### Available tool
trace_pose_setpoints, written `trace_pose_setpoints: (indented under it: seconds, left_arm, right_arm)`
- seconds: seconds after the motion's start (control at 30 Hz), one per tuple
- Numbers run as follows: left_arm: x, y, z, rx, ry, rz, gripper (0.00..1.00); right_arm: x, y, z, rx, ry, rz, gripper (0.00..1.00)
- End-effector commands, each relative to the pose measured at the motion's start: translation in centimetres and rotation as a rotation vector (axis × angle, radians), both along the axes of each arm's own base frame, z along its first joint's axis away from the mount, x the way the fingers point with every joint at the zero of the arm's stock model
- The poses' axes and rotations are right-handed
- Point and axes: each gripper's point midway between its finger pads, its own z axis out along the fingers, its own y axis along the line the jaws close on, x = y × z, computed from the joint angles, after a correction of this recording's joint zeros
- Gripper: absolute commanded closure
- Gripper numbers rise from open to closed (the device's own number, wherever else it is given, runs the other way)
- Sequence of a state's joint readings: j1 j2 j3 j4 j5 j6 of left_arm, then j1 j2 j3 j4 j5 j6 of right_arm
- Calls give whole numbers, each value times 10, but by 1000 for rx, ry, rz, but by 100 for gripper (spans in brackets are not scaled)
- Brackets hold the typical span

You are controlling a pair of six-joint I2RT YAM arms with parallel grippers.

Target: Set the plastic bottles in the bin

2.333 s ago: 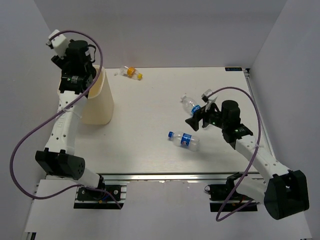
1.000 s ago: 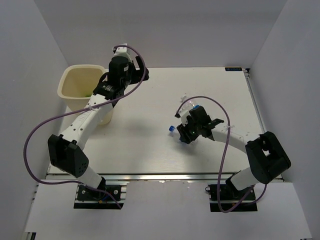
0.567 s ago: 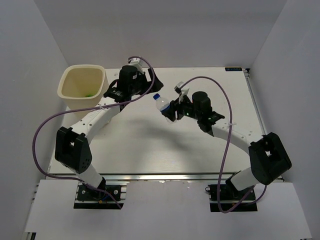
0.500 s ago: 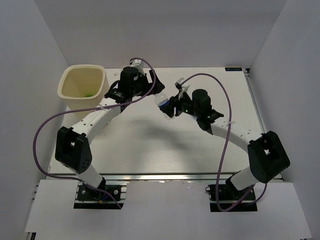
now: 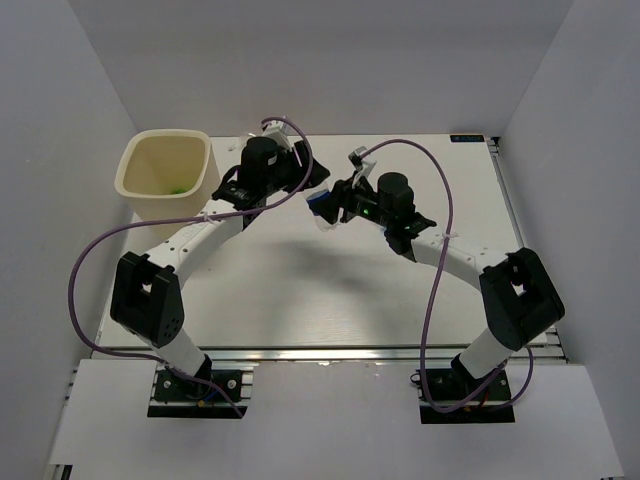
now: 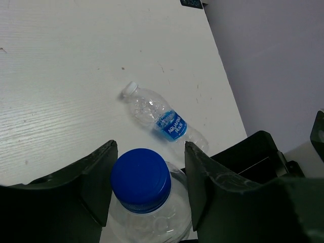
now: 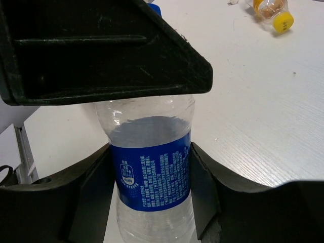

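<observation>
Spreading under everything, the white table (image 5: 300,290) carries the cream bin (image 5: 207,165) at its far left corner, upright with its mouth open and well apart from both grippers. Both arms reach in over the far middle of the table, tool to tool, and from above their black bodies cover the surface beneath them. The right gripper (image 7: 152,152) has its fingers closed against both sides of the blue-capped bottle (image 7: 152,174), pressing on its blue label and holding it up off the table. The bottle is clear plastic. The left gripper (image 6: 149,152) is closed on the bottle's cap end, one finger on each side, gripping it too. In the right wrist view its dark underside cuts off the bottle's neck and cap. A second clear bottle (image 6: 163,121), blue-labelled with a pale cap, lies on its side on the table near the right arm's body; the top view does not show it. The small orange bottle (image 7: 268,10), yellow-capped, lies at the frame's upper edge, partly cut off. A green object (image 5: 175,190) sits low inside the bin, too small to make out.
</observation>
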State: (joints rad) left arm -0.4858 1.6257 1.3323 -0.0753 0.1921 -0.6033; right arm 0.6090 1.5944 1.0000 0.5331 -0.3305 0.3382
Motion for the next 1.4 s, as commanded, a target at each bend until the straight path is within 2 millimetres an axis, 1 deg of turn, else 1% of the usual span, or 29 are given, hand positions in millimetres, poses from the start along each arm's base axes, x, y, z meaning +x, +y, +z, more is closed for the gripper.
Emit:
trace_pose_setpoints:
  seconds: [0.0, 0.03, 0.07, 0.13, 0.17, 0.2, 0.23, 0.3, 0.33, 0.4, 0.47, 0.5, 0.53, 0.6, 0.63, 0.67, 0.77, 0.83, 0.9, 0.93, 0.97, 1.0, 1.1, 1.17, 1.2, 1.27, 1.3, 1.33, 1.37]
  left_arm:
    - [-11, -5, 3, -4, 10, -36, 93]
    - [-9, -4, 4, -2, 9, -24, 100]
    - [-6, -3, 4, 1, 6, -13, 100]
    - [-1, -1, 4, 12, 7, 11, 100]
    - [1, 0, 5, 23, 1, 18, 100]
    - [7, 2, 14, 26, -18, 40, 100]
    - [12, 4, 9, 50, -9, 52, 100]
    - [20, 9, 16, 69, -24, 84, 100]
    - [27, 15, 27, 65, -40, 98, 100]
    - [34, 20, 34, 59, -42, 91, 100]
    - [46, 38, 55, 47, -63, 113, 100]
    - [54, 54, 64, 42, -73, 142, 100]
    - [58, 63, 81, 38, -99, 157, 100]
    - [63, 88, 97, 51, -118, 199, 100]
    - [67, 101, 108, 60, -136, 235, 100]
    - [65, 110, 134, 52, -183, 256, 100]
    - [62, 159, 164, 93, -239, 407, 100]
    - [60, 201, 169, 140, -237, 547, 100]
    - [56, 247, 170, 180, -238, 684, 100]
    - [50, 264, 175, 174, -240, 722, 100]
    - [48, 278, 174, 167, -229, 754, 100]
    - [45, 314, 164, 176, -198, 829, 100]
    - [34, 359, 150, 148, -149, 929, 100]
    - [31, 372, 142, 141, -131, 958, 100]
    - [30, 384, 139, 143, -129, 990, 96]
    - [32, 390, 137, 161, -133, 990, 70]
    - [32, 392, 145, 167, -144, 983, 54]
    - [34, 393, 145, 175, -136, 979, 35]
    - [39, 394, 139, 188, -116, 971, 2]
  right_arm:
    - [11, 2, 67, 137, -130, -35, 56]
    - [10, 1, 69, 140, -126, -37, 50]
    - [10, -1, 66, 136, -116, -43, 38]
    - [8, -3, 68, 139, -125, -49, 30]
    - [6, -4, 66, 133, -131, -48, 11]
    - [4, -4, 65, 127, -138, -35, 11]
    - [-1, -4, 67, 123, -146, -15, 11]
    - [-8, -4, 63, 88, -158, 20, 11]
    - [-14, -4, 66, 81, -171, 45, 11]
    - [-21, -7, 59, 17, -185, 77, 11]
    - [-26, -17, 58, -36, -218, 70, 11]
    - [-27, -23, 45, -81, -191, 53, 11]
    - [-19, -37, 49, -104, -202, -43, 11]
    - [-8, -61, 34, -171, -197, -156, 11]
    - [9, -86, 21, -225, -157, -266, 11]
    - [14, -99, 15, -250, -127, -304, 11]
    - [30, -141, -8, -315, -40, -388, 11]
    - [36, -164, -20, -375, -41, -413, 11]
    - [36, -177, -44, -446, 30, -412, 11]
    - [43, -188, -45, -491, 22, -423, 11]
    - [39, -194, -59, -537, 68, -414, 11]
    - [41, -197, -70, -567, 87, -415, 11]
    - [42, -203, -94, -644, 96, -393, 11]
    - [44, -203, -101, -663, 101, -378, 11]
    - [45, -203, -109, -678, 116, -373, 11]
    - [48, -204, -115, -689, 126, -377, 11]
    - [49, -206, -124, -706, 147, -377, 11]
    - [48, -207, -128, -716, 164, -380, 11]
    - [47, -208, -134, -726, 187, -378, 11]
